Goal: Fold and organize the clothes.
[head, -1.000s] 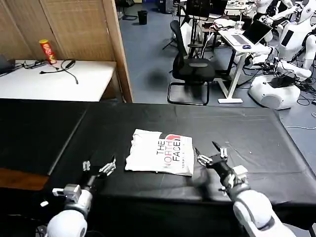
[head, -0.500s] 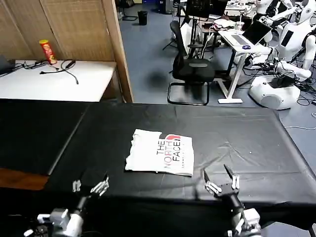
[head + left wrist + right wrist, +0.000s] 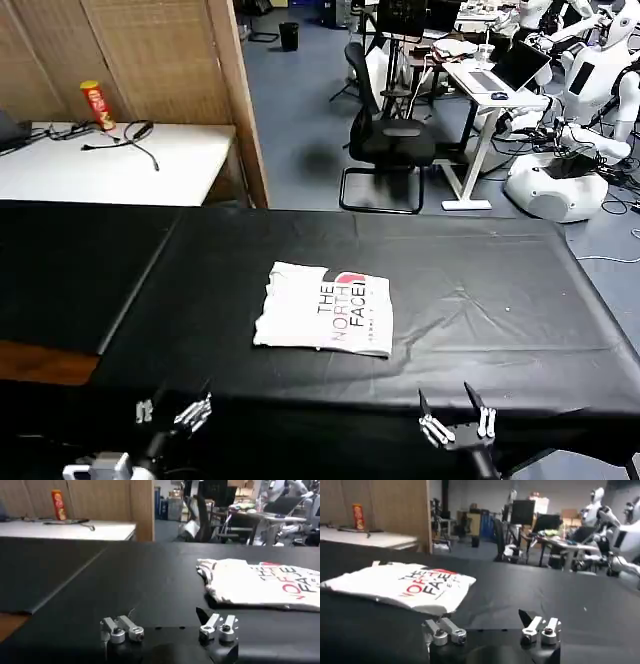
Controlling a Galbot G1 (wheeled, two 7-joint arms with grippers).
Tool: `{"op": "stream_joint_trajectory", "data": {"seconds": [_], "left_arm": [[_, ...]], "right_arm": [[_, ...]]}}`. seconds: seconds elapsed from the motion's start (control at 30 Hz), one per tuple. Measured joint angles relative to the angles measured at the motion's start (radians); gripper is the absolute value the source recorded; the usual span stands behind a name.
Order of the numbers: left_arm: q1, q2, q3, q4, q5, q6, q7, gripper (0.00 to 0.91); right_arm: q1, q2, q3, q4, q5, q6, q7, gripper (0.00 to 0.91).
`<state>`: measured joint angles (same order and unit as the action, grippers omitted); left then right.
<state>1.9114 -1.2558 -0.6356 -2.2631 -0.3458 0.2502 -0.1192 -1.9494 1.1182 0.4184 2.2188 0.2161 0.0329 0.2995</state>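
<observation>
The folded T-shirt (image 3: 324, 310) lies flat mid-bench (image 3: 500, 290), lettering up. My left fingers (image 3: 174, 412) and right fingers (image 3: 459, 426) hang spread and empty at the bench's near edge, well apart from it.

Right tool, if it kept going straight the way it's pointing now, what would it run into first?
Probably the folded T-shirt. The right tool, open, points low across the black table, and the shirt's near corner lies just ahead, slightly to one side. Depth is unclear, so it might slip past that edge.
</observation>
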Motion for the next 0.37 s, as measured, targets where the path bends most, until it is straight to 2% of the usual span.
{"op": "stream_joint_trajectory", "data": {"seconds": [0.37], "left_arm": [[0.006, -0.016, -0.007, -0.003, 0.004, 0.019, 0.012, 0.878]], "right_arm": [[-0.027, 0.002, -0.002, 0.003, 0.002, -0.002, 0.0, 0.878]]}}
